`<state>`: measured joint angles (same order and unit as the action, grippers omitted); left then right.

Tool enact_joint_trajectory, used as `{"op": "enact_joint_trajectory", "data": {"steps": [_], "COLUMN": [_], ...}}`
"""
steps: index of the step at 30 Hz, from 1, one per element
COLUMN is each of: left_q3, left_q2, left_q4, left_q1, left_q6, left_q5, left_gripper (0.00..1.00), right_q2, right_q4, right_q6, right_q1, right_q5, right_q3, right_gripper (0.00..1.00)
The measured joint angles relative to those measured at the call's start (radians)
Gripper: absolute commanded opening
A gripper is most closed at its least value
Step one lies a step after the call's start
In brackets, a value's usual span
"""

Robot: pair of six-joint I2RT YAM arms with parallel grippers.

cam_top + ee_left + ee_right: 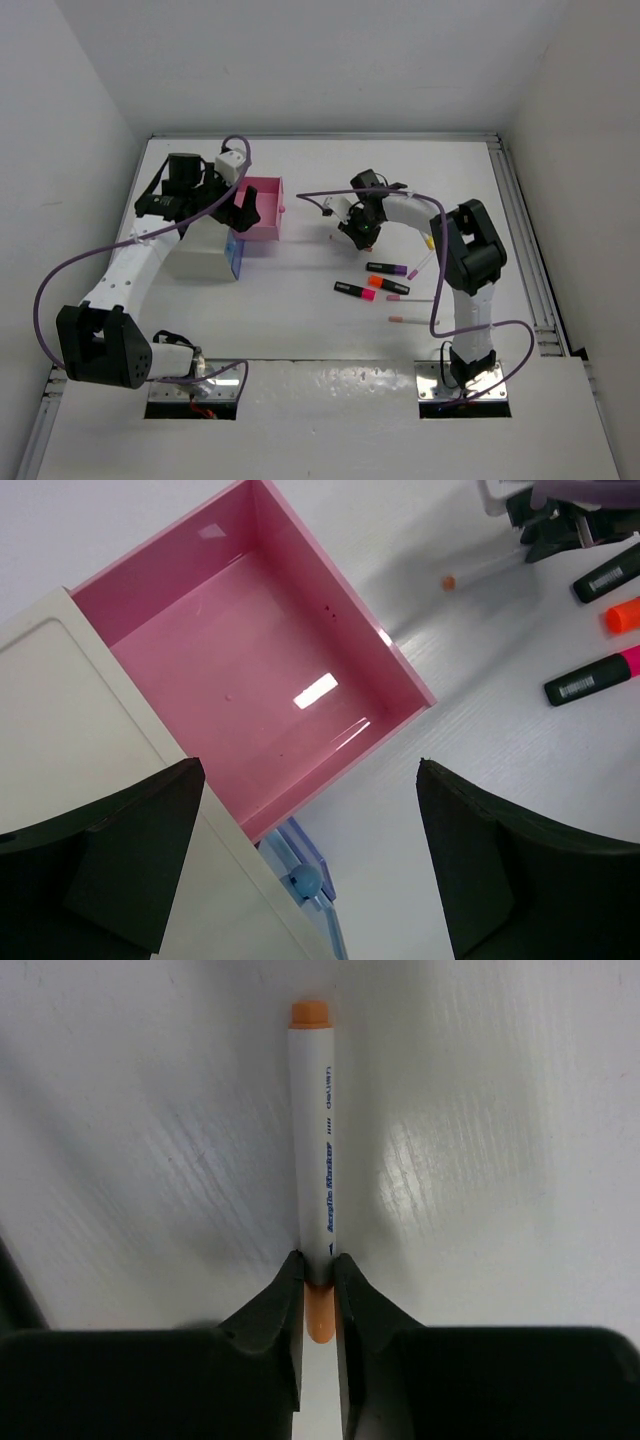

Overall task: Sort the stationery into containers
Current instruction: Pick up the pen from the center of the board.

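Top external view: left gripper [238,212], jaws spread, hovers at the open pink drawer [262,207]. To its right, the right gripper [360,234] pinches an orange-tipped pen [312,1140] by its tail. The pen looks light, stiff and slick, so gripping mid-barrel should pivot less.

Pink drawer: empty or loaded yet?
Empty: pink drawer, pulled out of the white cabinet, shows bare floor, nothing inside, in left wrist view.

pink drawer [240,670] pulled open, blue drawer [308,865] beneath | orange-tipped pen [312,1140] held by its rear end in right gripper [318,1272] | purple highlighter [387,268], orange highlighter [388,285], pink highlighter [354,291] flat, close together, right of drawers
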<state>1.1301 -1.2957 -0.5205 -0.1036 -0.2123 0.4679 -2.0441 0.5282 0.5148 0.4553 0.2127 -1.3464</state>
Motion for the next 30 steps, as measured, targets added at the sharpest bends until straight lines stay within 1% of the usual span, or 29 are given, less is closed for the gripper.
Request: {"op": "enact_joint_trajectory", "data": {"steps": [3, 4, 9, 13, 17, 22, 25, 30], "left_q3": [0.0, 0.0, 0.0, 0.0, 0.0, 0.018, 0.052, 0.1], "left_q2": [-0.003, -0.005, -0.026, -0.036, -0.047, -0.115, -0.165, -0.218], "left_q4": [0.008, 0.012, 0.026, 0.031, 0.04, 0.022, 0.002, -0.015], "left_q1": [0.002, 0.002, 0.009, -0.024, -0.09, -0.18, -0.212, -0.229], "left_q6": [0.011, 0.015, 0.052, 0.08, 0.112, 0.122, 0.124, 0.134], "left_q5": [0.013, 0.019, 0.06, 0.078, 0.105, 0.131, 0.139, 0.154], "left_gripper": [0.94, 0.94, 0.94, 0.94, 0.94, 0.94, 0.94, 0.94], "right_q2": [0.007, 0.014, 0.094, 0.197, 0.313, 0.46, 0.486, 0.493], "right_q4": [-0.012, -0.021, -0.086, -0.092, -0.108, -0.113, -0.106, -0.1], "right_q6": [0.05, 0.066, 0.151, 0.217, 0.273, 0.366, 0.412, 0.47], "right_q1": [0.0, 0.0, 0.0, 0.003, 0.024, 0.108, 0.163, 0.228], "right_q5": [0.001, 0.002, 0.004, 0.014, 0.031, 0.051, 0.052, 0.033], "right_q3": [0.013, 0.022, 0.142, 0.236, 0.24, 0.232, 0.216, 0.216], "right_gripper": [0.01, 0.0, 0.0, 0.0, 0.0, 0.0, 0.0, 0.0]}}
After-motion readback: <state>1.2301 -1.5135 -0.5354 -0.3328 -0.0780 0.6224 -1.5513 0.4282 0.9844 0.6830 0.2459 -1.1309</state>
